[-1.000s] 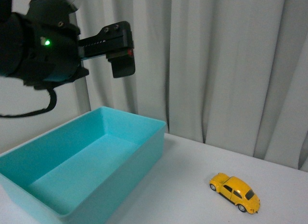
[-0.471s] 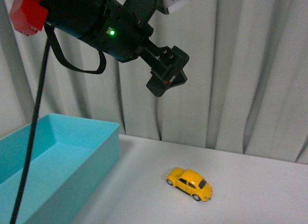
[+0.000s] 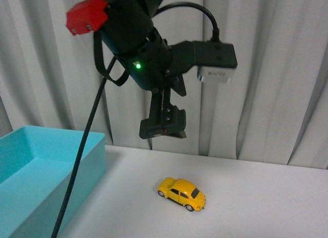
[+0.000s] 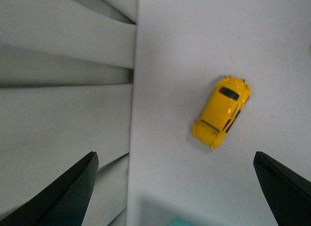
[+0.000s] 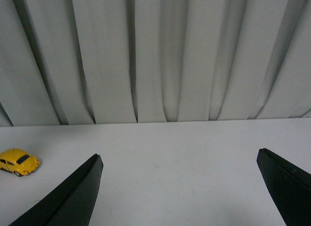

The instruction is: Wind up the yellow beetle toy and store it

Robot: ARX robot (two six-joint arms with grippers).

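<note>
Probably light, hard and quick to roll, the yellow beetle toy (image 3: pixel 182 193) is best pinched across its doors; left gripper (image 3: pixel 163 128) and right gripper (image 5: pixel 179 155) gape wide, empty

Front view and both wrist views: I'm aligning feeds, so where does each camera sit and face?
Front view: on the body, facing forward over the white table to the grey curtain; shows the left arm, its left gripper above the small yellow Beetle-shaped toy car.
Left wrist view: looks down on the car between open fingertips.
Right wrist view: low, faces the curtain across the table; right gripper open.
All three share the car.
</note>
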